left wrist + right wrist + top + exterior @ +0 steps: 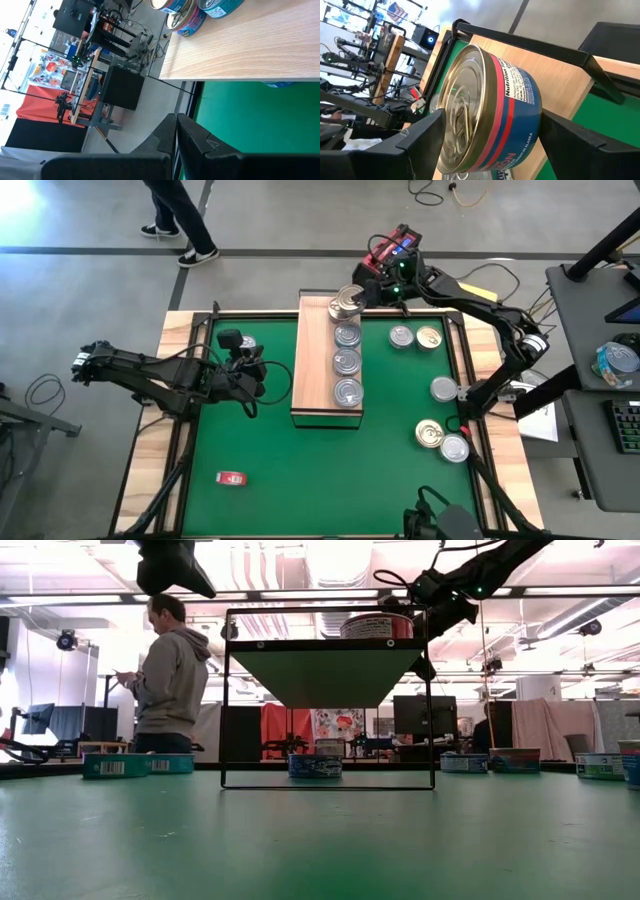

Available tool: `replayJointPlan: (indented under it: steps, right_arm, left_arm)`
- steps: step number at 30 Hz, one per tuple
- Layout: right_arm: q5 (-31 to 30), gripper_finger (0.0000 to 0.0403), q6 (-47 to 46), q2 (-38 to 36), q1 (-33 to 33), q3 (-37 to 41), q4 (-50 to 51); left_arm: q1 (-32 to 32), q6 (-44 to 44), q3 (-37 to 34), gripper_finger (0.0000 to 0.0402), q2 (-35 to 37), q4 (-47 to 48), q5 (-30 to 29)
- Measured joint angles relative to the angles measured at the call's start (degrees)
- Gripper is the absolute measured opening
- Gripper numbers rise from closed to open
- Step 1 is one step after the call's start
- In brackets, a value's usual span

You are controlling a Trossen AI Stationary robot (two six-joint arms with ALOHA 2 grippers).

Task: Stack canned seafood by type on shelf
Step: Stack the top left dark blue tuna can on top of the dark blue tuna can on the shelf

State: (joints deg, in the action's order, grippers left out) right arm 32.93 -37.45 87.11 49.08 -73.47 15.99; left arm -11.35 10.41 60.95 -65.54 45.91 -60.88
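While the high view shows only lids, the right wrist view shows the right gripper (pixel 485 131) clamping a red-banded can (pixel 487 112), lid up, at the shelf's (pixel 318 345) far end; left gripper (pixel 243 367) closed.

A: What can we actually read here?

B: In the right wrist view, the gold-lidded can (pixel 490 110) carries a white panel headed "Nutrition", with smaller lines under it that we cannot make out.

A: Anything else on that label?

B: Along the blue band we read "IN ALASKA", and near the bottom big letters ending in "ON".

A: And the other tins or the red object?

B: Their print is too small for us.
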Motion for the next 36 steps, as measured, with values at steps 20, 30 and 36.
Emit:
replayJointPlan:
  steps: [20,30,36]
  right_arm:
    - [0.1,0.0196,-3.5,0.0,0.0,-0.1,-0.3]
    - [2.7,0.0199,-6.3,0.0,0.3,-0.1,-1.9]
    - [3.1,0.0192,-6.5,0.0,0.3,-1.3,-2.8]
  left_arm:
    - [0.0,-0.4,0.0,0.0000,0.0,0.0,0.0]
    - [0.0,-0.4,0.0,0.0000,0.0,0.0,0.0]
    - [0.0,-0.4,0.0,0.0000,0.0,0.0,0.0]
